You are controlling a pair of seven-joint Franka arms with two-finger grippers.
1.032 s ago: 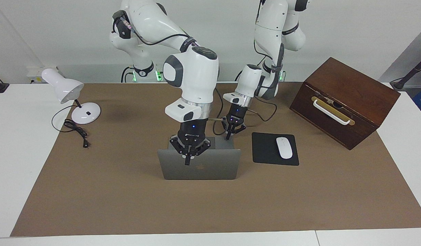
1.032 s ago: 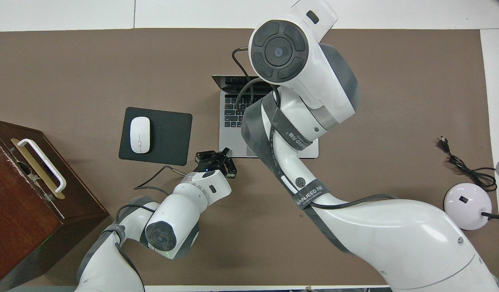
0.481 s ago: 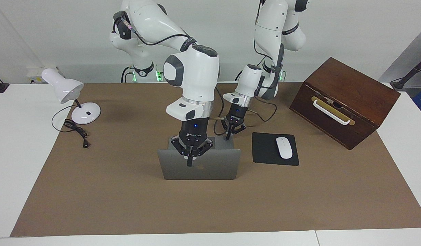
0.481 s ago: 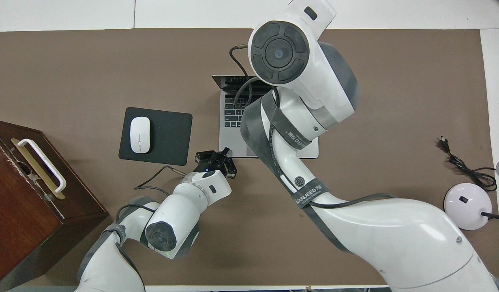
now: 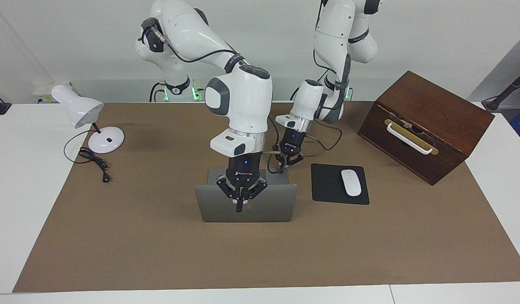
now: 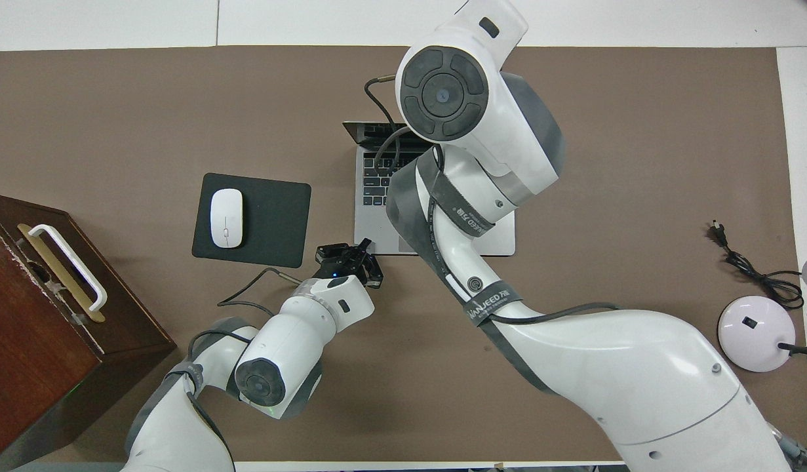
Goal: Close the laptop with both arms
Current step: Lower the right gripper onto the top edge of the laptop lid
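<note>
The silver-grey laptop stands open in the middle of the brown mat, its lid upright with the outer face turned away from the robots. Part of its keyboard shows in the overhead view. My right gripper is shut and hangs tip-down in front of the lid's outer face, about as high as its top edge; whether it touches I cannot tell. In the overhead view the right arm's wrist covers it. My left gripper is shut, tip down at the corner of the laptop's base nearest the robots, toward the left arm's end.
A black mousepad with a white mouse lies beside the laptop toward the left arm's end. A brown wooden box stands past it. A white desk lamp with its cord stands at the right arm's end.
My right gripper has come lower in front of the lid's outer face and shifted a little toward the left arm's end. The left gripper and the lid have barely moved.
</note>
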